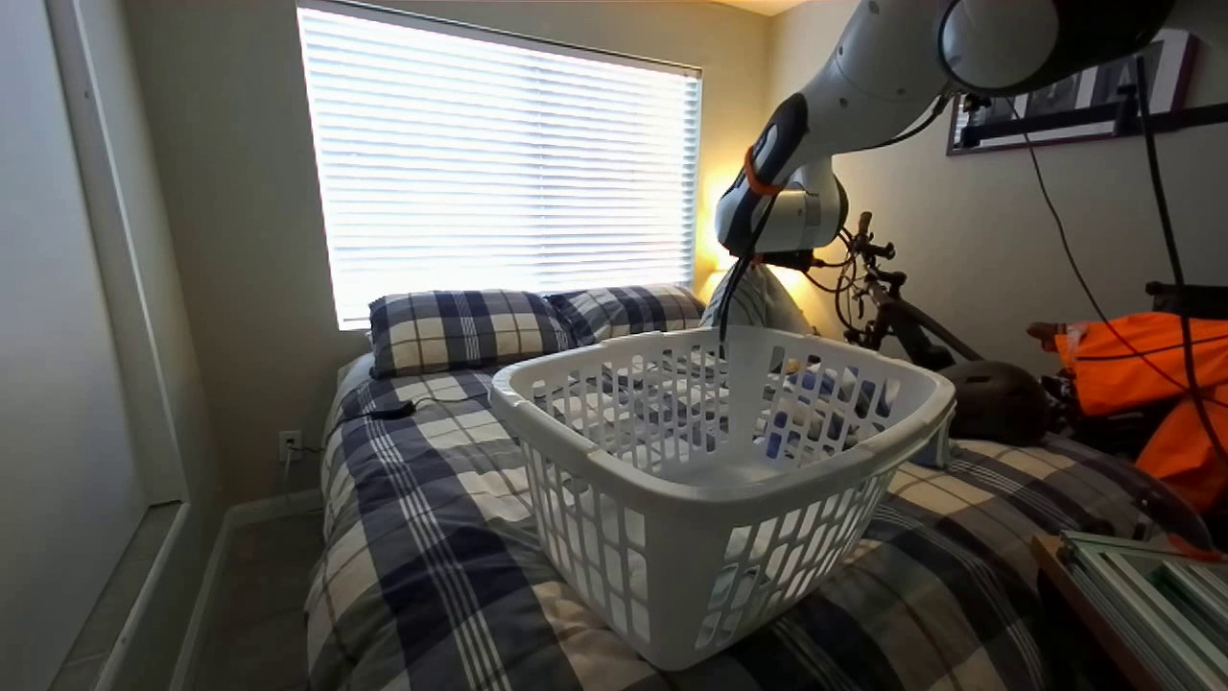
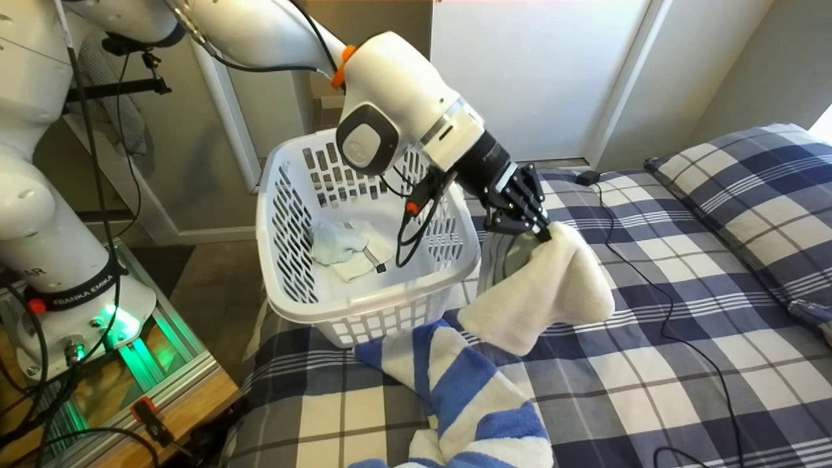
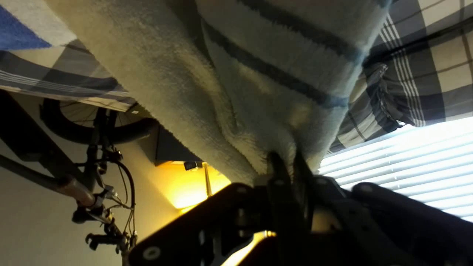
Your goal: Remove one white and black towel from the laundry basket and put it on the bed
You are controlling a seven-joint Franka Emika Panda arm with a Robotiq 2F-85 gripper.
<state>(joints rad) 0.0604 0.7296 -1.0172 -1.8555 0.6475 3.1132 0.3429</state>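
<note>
Navy, grey and white plaid over the wide bed (image 2: 624, 390), with matching pillows (image 1: 470, 331) at its head, below bright window blinds (image 1: 508, 173).

White robot arm (image 2: 403, 84) next, cut off above in both exterior views; on the dark band (image 2: 83, 290) low down on it, plainly legible, "FRANKA EMIKA", and higher up only "AR" to be made out.

White plastic laundry basket (image 2: 383, 299), slotted, upright on the bed; on its floor a small heap of pale cloths (image 2: 338, 240), part bluish, part white, with a dark stripe; cannot tell how many.

Outside it, on the plaid just beside its foot, a blue-and-white striped cloth (image 2: 461, 390), cut off below.

Smaller again, the whitish, dark-striped towel (image 2: 539, 299), out of the basket and hanging limp over the bed, just beside the basket wall; contact with the bedding impossible to tell; lower part lost behind the basket in an exterior view, with only a striped upper piece (image 1: 763, 302) in sight over the rim.

Black gripper (image 3: 286, 157), closed on that towel, cloth pinched between the fingers (image 3: 279, 171), tips partly sunk in the pile; marking on its housing (image 2: 486, 156) too small to read.

Smallest, a dark block (image 2: 588, 177) on the bedding, hard to make out
</note>
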